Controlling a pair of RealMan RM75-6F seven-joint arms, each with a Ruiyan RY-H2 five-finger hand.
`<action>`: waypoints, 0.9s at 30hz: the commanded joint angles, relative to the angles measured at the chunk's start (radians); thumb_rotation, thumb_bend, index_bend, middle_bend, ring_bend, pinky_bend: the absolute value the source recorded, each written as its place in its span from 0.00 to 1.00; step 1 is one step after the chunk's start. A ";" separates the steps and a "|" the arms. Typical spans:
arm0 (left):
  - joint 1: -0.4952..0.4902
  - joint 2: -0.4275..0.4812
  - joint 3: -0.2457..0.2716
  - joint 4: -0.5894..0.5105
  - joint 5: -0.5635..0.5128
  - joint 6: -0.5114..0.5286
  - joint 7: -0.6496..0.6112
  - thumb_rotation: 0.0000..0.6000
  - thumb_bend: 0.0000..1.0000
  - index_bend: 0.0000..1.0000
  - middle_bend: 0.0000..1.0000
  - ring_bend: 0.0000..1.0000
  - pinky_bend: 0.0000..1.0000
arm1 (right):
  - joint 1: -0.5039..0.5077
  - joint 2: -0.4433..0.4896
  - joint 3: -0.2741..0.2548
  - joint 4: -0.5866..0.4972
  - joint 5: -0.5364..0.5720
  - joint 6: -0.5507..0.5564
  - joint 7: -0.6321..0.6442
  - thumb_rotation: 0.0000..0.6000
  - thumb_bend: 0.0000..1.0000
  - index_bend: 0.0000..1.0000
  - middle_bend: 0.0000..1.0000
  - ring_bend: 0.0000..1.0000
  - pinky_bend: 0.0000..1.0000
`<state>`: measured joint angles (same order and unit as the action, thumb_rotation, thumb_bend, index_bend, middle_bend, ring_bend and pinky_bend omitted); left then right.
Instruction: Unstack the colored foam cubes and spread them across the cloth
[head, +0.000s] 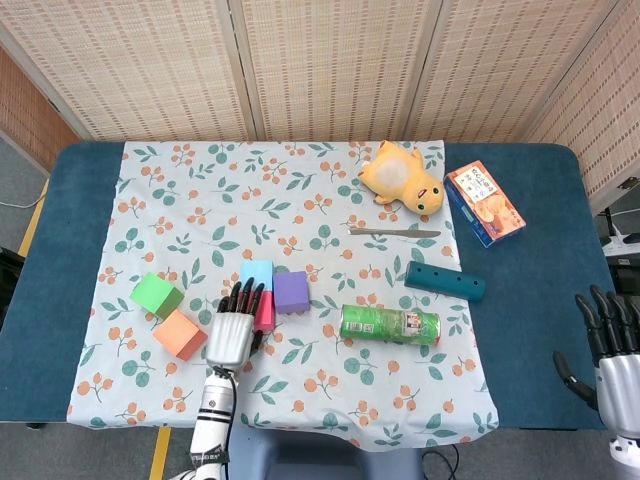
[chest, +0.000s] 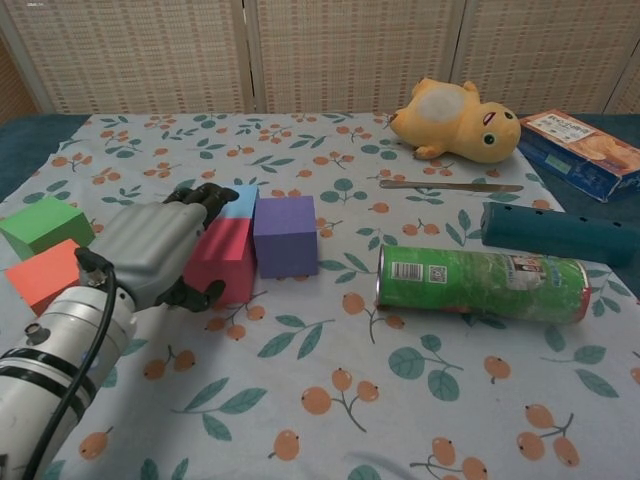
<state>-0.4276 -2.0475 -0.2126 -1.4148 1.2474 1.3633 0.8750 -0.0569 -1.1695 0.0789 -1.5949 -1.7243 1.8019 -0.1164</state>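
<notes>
Five foam cubes lie on the cloth (head: 180, 200): green cube (head: 157, 295), orange cube (head: 179, 334), blue cube (head: 257, 274), purple cube (head: 291, 291) and pink cube (chest: 222, 260), which the left hand (chest: 160, 248) clasps, while the right hand (head: 605, 335) hangs slack beside the table.

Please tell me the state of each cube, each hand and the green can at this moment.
left hand: on pink cube, grip unclear
blue cube: behind pink
purple cube: beside pink
green cube: apart
orange cube: apart
green can: lying
right hand: open, idle
</notes>
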 joint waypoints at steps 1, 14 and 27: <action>-0.014 -0.008 -0.003 -0.010 -0.026 -0.018 0.032 1.00 0.37 0.06 0.04 0.07 0.26 | 0.000 0.001 0.000 -0.001 0.000 0.001 0.002 1.00 0.24 0.00 0.00 0.00 0.00; -0.054 -0.031 -0.005 0.011 -0.038 -0.022 0.034 1.00 0.36 0.15 0.06 0.10 0.26 | -0.002 0.009 0.001 -0.004 0.001 0.005 0.015 1.00 0.24 0.00 0.00 0.00 0.00; -0.056 -0.028 0.008 0.052 -0.015 0.003 -0.007 1.00 0.36 0.50 0.34 0.34 0.37 | -0.004 0.009 0.000 -0.003 0.000 0.006 0.014 1.00 0.24 0.00 0.00 0.00 0.00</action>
<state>-0.4839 -2.0765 -0.2054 -1.3635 1.2320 1.3655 0.8692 -0.0605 -1.1602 0.0788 -1.5979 -1.7246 1.8082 -0.1022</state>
